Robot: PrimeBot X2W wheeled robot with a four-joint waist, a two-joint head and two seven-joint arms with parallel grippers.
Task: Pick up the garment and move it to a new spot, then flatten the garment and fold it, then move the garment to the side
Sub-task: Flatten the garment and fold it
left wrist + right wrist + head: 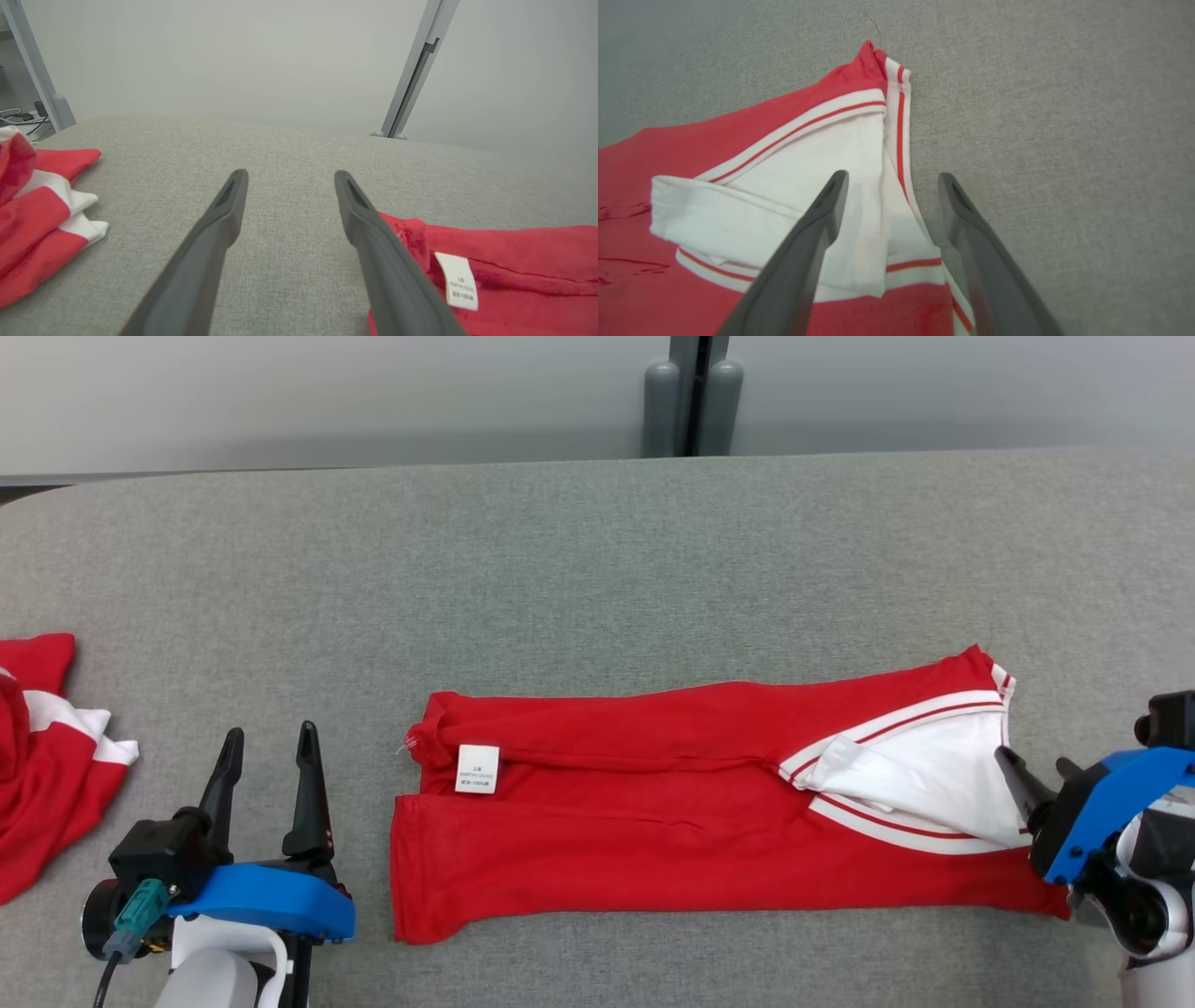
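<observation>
Grey fabric-covered worktop (pixel 597 569). Red garment (pixel 653 840) lies flat on it, right of centre, folded into a long band running left to right. A small white label (pixel 477 768) shows near its left end. At its right end a white panel (pixel 934 775) edged in white-and-red striped trim is exposed and partly turned back.

Left jaws: spread wide, empty, over bare worktop just beside the garment's left end, fingers (pixel 210 242) pointing away from the robot. In the left wrist view the label sits close beside the right-hand finger.

Right jaws: also spread wide, gripping nothing, at the garment's right end. One finger (pixel 808 247) lies over the white panel, the other over bare worktop, the striped edge between them. Cannot tell whether they touch the cloth.

A second red-and-white garment (pixel 42 803) lies crumpled at the worktop's left edge, well apart from the first.
</observation>
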